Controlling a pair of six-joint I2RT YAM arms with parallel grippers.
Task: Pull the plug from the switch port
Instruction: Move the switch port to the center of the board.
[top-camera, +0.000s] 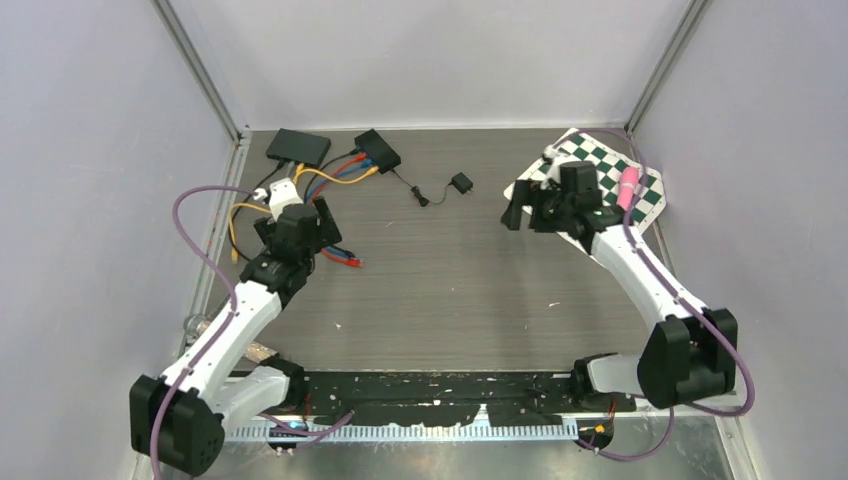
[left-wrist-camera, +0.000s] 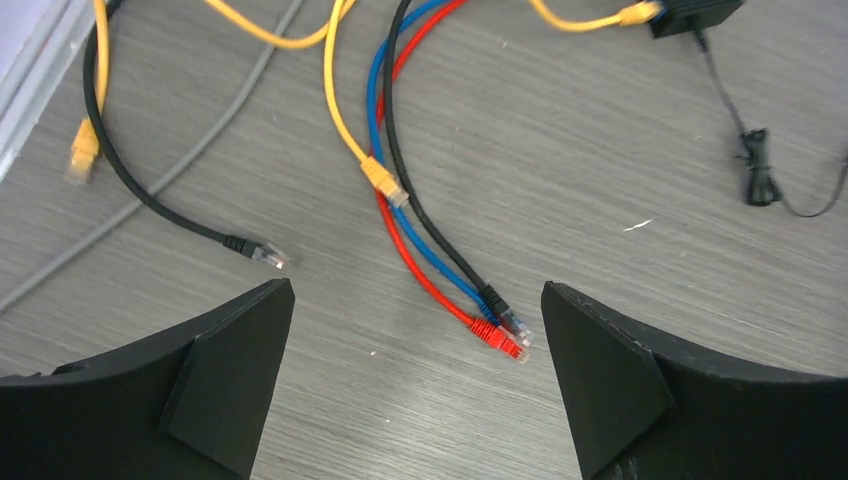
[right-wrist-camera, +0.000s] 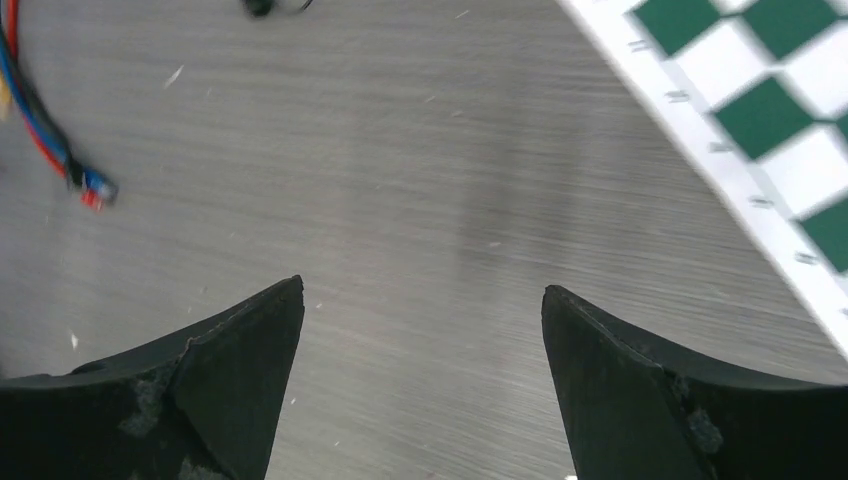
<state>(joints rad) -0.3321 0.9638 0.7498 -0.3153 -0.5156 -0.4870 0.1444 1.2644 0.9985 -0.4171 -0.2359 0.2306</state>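
Grey wood-grain surface (top-camera: 470, 280) fills the floor of a cell with pale lilac walls (top-camera: 90, 150), and at its far left stands the small black network switch (top-camera: 378, 150). A yellow plug (top-camera: 372, 171) sits at the near edge of the switch; the left wrist view shows that plug (left-wrist-camera: 637, 13) pushed up against the switch body (left-wrist-camera: 695, 12) at the top right of the frame. Red and blue cables (top-camera: 345, 165) also run to the switch's left side, though whether they are seated in ports cannot be told. Their other ends lie loose on the surface: a red plug (left-wrist-camera: 500, 338) and a clear plug (left-wrist-camera: 517, 325) lie side by side, touching. A free yellow plug (left-wrist-camera: 384, 182) lies farther up, and a black cable ending in a clear plug (left-wrist-camera: 262, 253) lies to the left. A thin black lead (left-wrist-camera: 755, 170) trails from the switch to a small power adapter (top-camera: 461, 183). A second, flatter black box (top-camera: 298, 147) lies just left of the switch. The left end effector (top-camera: 297, 218) hangs above the loose cable ends, well short of the switch, released with its jaws spread wide and nothing between them (left-wrist-camera: 415, 300). The right end effector (top-camera: 530, 208) hangs over bare surface near the edge of a green-and-white checkered mat (top-camera: 645, 195), likewise released and holding nothing (right-wrist-camera: 422, 295). A pink object (top-camera: 630, 185) rests on the mat.
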